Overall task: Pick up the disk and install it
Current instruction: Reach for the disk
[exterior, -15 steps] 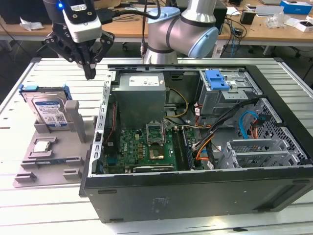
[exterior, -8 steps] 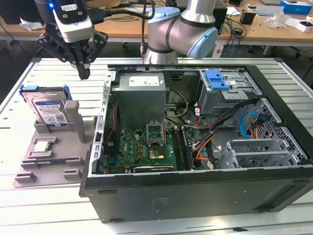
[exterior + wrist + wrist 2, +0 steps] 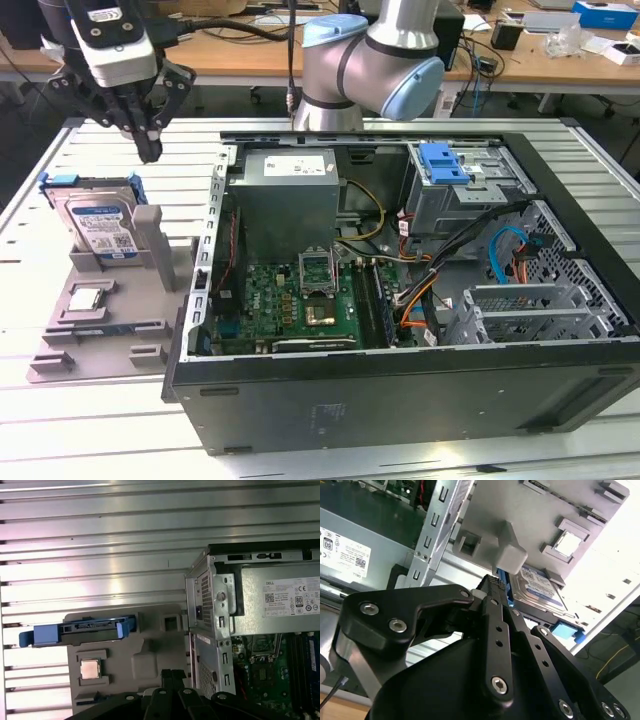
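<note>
The disk [image 3: 100, 225] is a silver hard drive with a white-and-blue label and blue rails. It stands tilted on its edge in a grey holder [image 3: 110, 330] at the exterior view's left, beside the open computer case [image 3: 400, 390]. My gripper [image 3: 149, 152] hangs above and just behind the disk's far right corner, apart from it, fingers shut on nothing. In the second wrist view the fingertips [image 3: 492, 582] sit close to the disk's [image 3: 540, 587] blue rail. The first wrist view looks down on the disk [image 3: 80, 630] edge-on, with the gripper [image 3: 172, 672] beside it.
A small square processor chip [image 3: 88, 298] lies in a pocket of the grey holder. A grey post [image 3: 150, 240] of the holder stands right beside the disk. Inside the case are a motherboard [image 3: 300, 300], a power supply [image 3: 290, 190] and a metal cage with a blue latch [image 3: 445, 165].
</note>
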`<state>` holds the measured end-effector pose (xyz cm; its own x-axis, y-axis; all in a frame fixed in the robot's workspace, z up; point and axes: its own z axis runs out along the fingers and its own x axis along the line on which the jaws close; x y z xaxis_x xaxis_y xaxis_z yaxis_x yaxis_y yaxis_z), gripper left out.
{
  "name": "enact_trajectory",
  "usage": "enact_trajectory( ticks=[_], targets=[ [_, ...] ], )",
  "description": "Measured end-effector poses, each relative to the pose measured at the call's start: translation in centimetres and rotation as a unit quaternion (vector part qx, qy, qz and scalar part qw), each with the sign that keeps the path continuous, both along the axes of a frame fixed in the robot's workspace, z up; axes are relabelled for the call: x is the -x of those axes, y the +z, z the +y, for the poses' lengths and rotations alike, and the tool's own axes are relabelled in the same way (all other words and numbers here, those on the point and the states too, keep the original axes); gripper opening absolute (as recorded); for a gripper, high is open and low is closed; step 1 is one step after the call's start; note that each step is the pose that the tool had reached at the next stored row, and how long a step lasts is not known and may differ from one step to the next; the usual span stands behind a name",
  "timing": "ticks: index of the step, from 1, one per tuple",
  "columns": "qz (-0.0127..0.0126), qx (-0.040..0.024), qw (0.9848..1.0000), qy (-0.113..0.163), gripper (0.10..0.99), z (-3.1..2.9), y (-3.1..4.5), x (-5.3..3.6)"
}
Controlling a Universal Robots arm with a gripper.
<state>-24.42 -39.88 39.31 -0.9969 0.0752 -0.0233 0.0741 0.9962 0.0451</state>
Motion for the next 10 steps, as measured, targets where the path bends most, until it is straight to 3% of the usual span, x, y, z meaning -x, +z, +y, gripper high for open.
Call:
enact_trajectory(
  ticks=[10],
  targets=[
    [0.0000,0.0000,1.0000,0.000,0.106,0.00,0.00,2.07]
  ],
)
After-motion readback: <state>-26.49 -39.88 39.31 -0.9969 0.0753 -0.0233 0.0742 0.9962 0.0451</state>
